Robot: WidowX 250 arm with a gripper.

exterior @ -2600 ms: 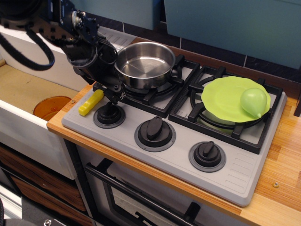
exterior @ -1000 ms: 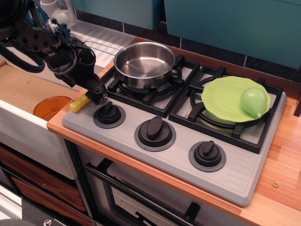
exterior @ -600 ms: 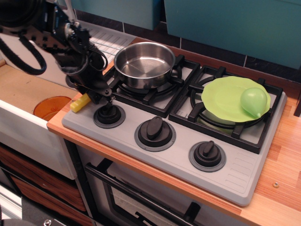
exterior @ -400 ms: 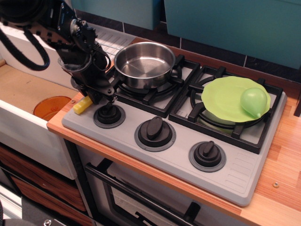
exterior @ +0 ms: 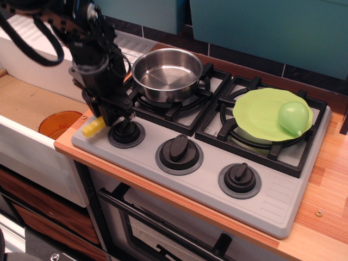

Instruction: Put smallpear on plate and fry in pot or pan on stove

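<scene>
At the upper left of the frame, the black robot gripper points down over the front left corner of the grey toy stove. Its fingers appear pinched on the small bright-yellow ridged fry, whose free end pokes out to the lower left over the stove's edge. Just right of it sits the leftmost black knob. Behind, on the left burner, stands the shiny round stainless-steel pot. On the right burner lies the thin flat lime-green plate, with the small light-green pear resting on its right side. An orange translucent round dish lies at centre left, beside the counter.
</scene>
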